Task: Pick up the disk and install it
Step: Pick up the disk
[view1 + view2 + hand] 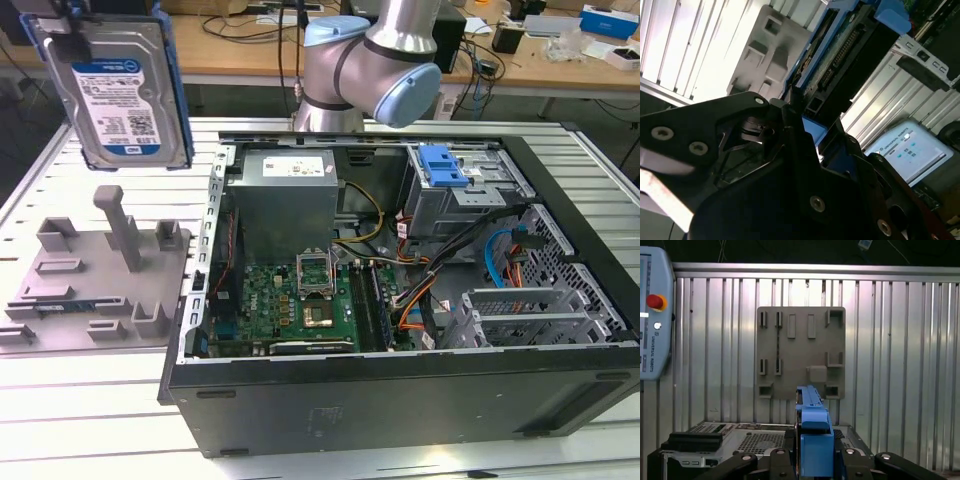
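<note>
Well, you had the disk [120, 85] up off the worktop [70, 410], in the upper left of the exterior view. It stood on edge with its white-and-blue label facing the camera and its blue carrier running round the silver body. The hand [814, 460] was pinched on it: in the first wrist view the carrier's blue edge sat squeezed between the black fingers [777, 462], one on either side. In the second wrist view the disk's connector end and circuit side showed beyond the hand's dark body. Below the disk in the exterior view, the grey fixture plate [100, 275] lay flat on the worktop, well apart from the disk. Just beside the plate, across the middle and right of the frame, the open computer case [400, 400] lay on its side, with the motherboard [300, 300] and power supply [285, 190] exposed. A small blue latch [442, 165] sat on the drive cage in the case's upper right. The arm [370, 60] stood behind the case, at top centre.
</note>
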{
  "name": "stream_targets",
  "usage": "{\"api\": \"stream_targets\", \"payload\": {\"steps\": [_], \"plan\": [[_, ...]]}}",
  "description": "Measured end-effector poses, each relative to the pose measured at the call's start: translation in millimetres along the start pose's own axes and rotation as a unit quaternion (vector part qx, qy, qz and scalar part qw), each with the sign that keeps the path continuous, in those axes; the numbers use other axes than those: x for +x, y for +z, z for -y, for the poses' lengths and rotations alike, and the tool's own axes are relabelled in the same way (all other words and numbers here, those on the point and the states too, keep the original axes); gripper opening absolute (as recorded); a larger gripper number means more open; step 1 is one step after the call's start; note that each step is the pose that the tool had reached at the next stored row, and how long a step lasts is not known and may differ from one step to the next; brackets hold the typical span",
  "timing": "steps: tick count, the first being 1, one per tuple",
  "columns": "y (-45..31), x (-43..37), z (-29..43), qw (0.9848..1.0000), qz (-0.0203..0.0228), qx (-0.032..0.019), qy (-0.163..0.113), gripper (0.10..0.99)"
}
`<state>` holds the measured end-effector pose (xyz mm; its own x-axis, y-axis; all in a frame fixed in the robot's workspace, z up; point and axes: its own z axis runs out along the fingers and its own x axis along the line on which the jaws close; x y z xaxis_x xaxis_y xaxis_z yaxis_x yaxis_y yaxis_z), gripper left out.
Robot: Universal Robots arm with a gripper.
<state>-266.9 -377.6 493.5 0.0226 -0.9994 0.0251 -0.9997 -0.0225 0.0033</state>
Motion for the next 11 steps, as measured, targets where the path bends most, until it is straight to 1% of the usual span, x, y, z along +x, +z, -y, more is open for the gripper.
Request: {"api": "stream_targets", "payload": {"steps": [1,2,9,10,11], "plan": [[0.1,3.3,8.8,1.0,0.0,0.0,0.0,0.365],[0.1,5.4,14.1,1.0,0.0,0.0,0.0,0.365],[0.3,16.5,41.4,1.0,0.0,0.0,0.0,0.365],[0.3,20.7,51.4,1.0,0.0,0.0,0.0,0.365],[0.4,22.7,56.3,1.0,0.0,0.0,0.0,0.365]]}}
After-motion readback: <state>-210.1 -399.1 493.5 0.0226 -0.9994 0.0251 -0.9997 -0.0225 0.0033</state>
